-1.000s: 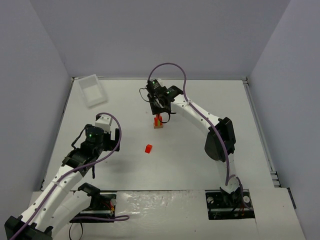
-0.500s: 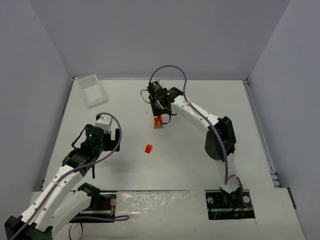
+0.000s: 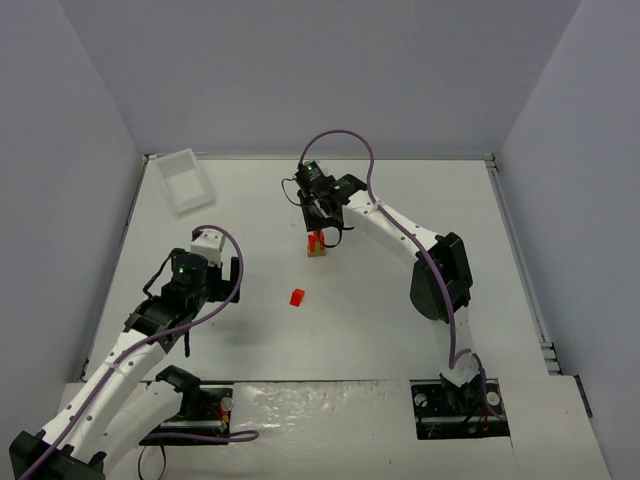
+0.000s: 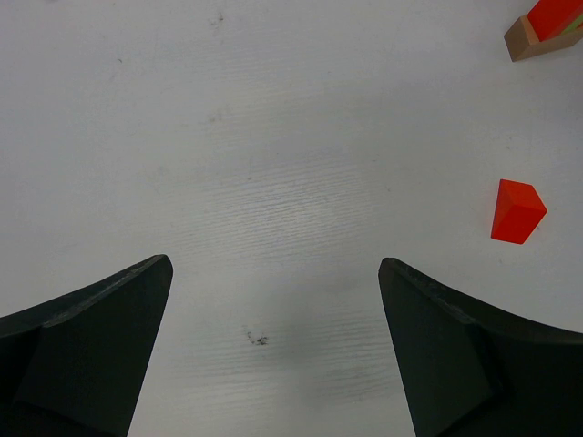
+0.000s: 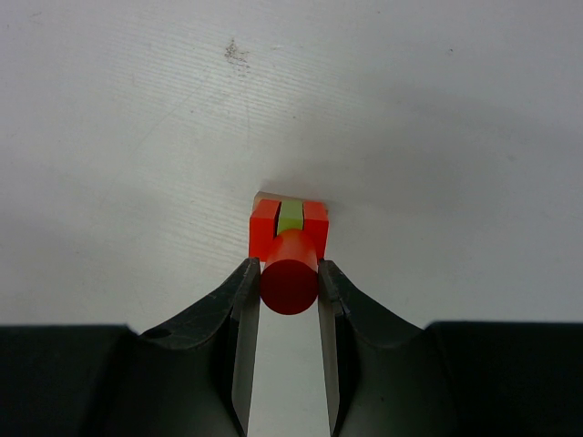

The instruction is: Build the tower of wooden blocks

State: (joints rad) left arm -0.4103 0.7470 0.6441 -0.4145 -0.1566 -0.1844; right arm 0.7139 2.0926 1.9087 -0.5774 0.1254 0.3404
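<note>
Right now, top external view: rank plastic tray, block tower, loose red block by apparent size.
1. plastic tray, clearly largest
2. block tower
3. loose red block, smallest
Tower and loose block both look tiny here, so the gap between them is slim.

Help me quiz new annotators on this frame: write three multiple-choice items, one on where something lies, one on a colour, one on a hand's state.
1. The loose red block lies: A on the wood block tower; B on the table, apart from the tower; C in the right hand.
2. The tower's middle piece is: A blue; B yellow; C lime-green.
3. The right hand is: A shut on a red cylinder; B open and empty; C out of view.
Answers: 1 B, the top view shows it alone on the table; 2 C, green shows between two red blocks in the right wrist view; 3 A, its fingers press the cylinder's sides.
</note>
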